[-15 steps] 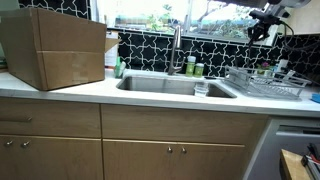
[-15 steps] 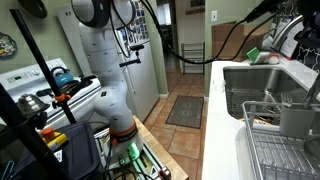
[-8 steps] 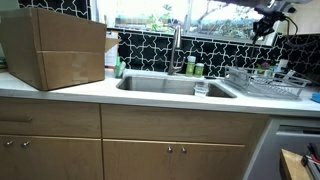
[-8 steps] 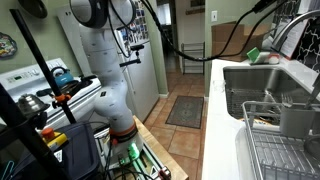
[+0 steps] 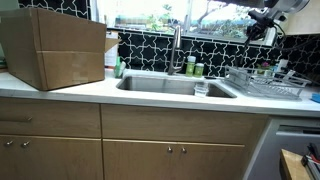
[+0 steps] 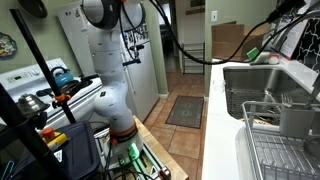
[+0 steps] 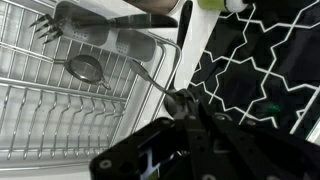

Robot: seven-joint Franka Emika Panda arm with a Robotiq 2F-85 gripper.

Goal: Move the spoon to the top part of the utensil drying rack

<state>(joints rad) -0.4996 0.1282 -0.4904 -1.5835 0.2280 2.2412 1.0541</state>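
Spoon [image 7: 150,75]: in the wrist view a thin, curved metal handle is seen running out from the jaws, with its shiny end caught at the fingertips. It is held in mid-air, clear of the wires below. In that view the handle is seen across the edge of the drying rack [image 7: 60,110] nearest the tiled wall [image 7: 265,70].

Jaws: these appear closed down narrowly on the spoon. The contact point is partly masked by the black gripper body, so the grip is reported as apparent only.

Arm [image 5: 272,14]: in an exterior view it is seen raised well above the drying rack [image 5: 265,86], in front of the window.

Drying rack: it is set on the worktop [image 5: 60,92] just beside the sink [image 5: 175,85]. It is also visible at the lower corner of an exterior view [image 6: 285,155], next to the sink [image 6: 262,85]. In the wrist view a fork [image 7: 45,20] and a round mesh strainer [image 7: 87,67] are seen lying in it. A long-handled utensil [image 7: 180,45] is seen at its edge, beside a strip of white worktop [image 7: 203,40].

Surroundings: a tap [image 5: 176,50] is mounted behind the sink. A cardboard box [image 5: 55,48] is placed on the worktop, well apart from the rack, on the far side of the sink.
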